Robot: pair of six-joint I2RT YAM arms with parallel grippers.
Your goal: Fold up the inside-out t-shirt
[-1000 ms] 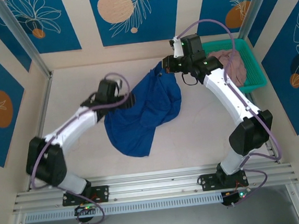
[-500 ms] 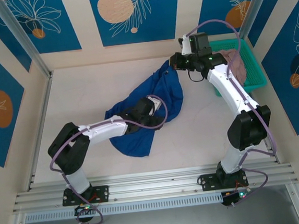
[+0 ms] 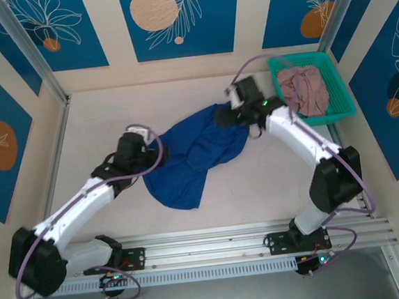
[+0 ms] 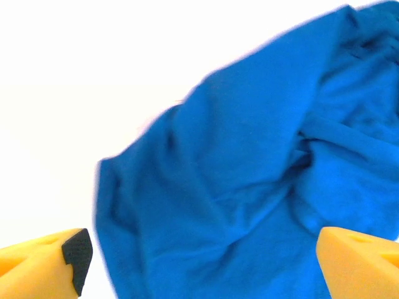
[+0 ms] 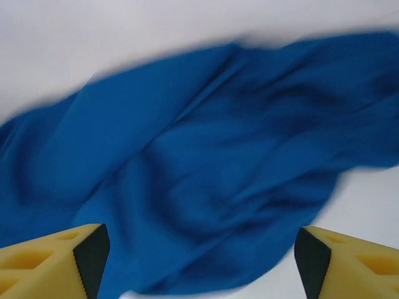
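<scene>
Royal-blue soft cloth t-shirt (image 3: 197,157): just released, slumped crumpled on pale bench (image 3: 98,109), left of teal plastic basket (image 3: 336,115). Right jaws, clamped a moment ago, now apart at corner nearest basket; left jaws apart at edge farthest from basket. No fold yet; fresh grasp needed.

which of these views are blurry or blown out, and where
Left wrist view: the table is blown out to flat white and the blue t-shirt has soft edges. Right wrist view: the t-shirt is smeared, its outline fuzzy against the table. Top external view: the right gripper and forearm are smeared by motion; evenly lit, no glare.
</scene>
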